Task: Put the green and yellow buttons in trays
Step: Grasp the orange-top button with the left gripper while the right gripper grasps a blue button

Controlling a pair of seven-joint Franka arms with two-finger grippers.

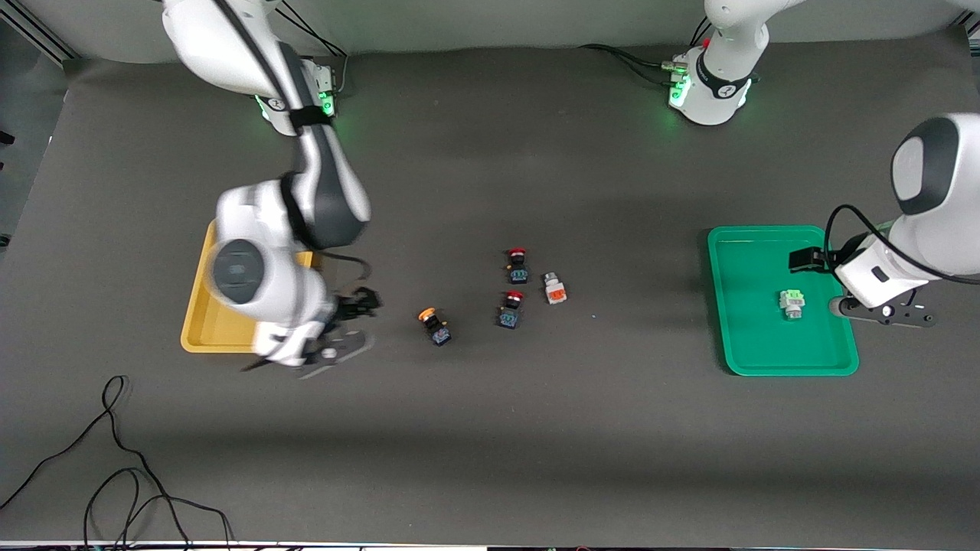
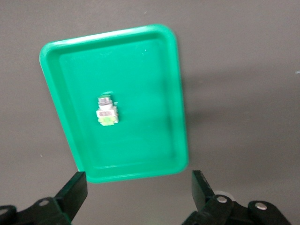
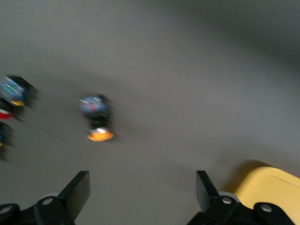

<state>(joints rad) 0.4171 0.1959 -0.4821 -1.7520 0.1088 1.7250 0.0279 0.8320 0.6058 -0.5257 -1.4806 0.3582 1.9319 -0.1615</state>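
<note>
The white button with the light green face (image 1: 793,303) lies inside the green tray (image 1: 746,348), about at its middle, not touching any rim. In the left wrist view the same button (image 2: 107,111) lies on its side, with its long axis running roughly along the tray's (image 2: 140,56) long side.

One orange-yellow capped button (image 1: 434,324) lies on the table between the yellow tray (image 1: 200,329) and the cluster of other buttons. It lies on its side: the round cap points away from the front camera and a bit toward the right arm's end of the table, and the black-blue body is nearer to that camera. In the right wrist view this button (image 3: 96,120) is blurred. I can see only this one yellow button.

The right gripper (image 1: 342,330) is over the bare table just beside the yellow tray's (image 3: 267,187) corner, with its fingers (image 3: 77,192) wide apart and nothing between them. The left gripper (image 1: 831,287) is over the edge of the green tray at the left arm's end, fingers (image 2: 75,190) also spread and empty.

Near the middle of the table lie two red-capped buttons (image 1: 517,265) (image 1: 511,308) and a white button with an orange face (image 1: 554,288), close together. The table (image 1: 490,428) has a dark grey matte cover. Loose black cables (image 1: 115,459) lie at its corner nearest the front camera, at the right arm's end.
</note>
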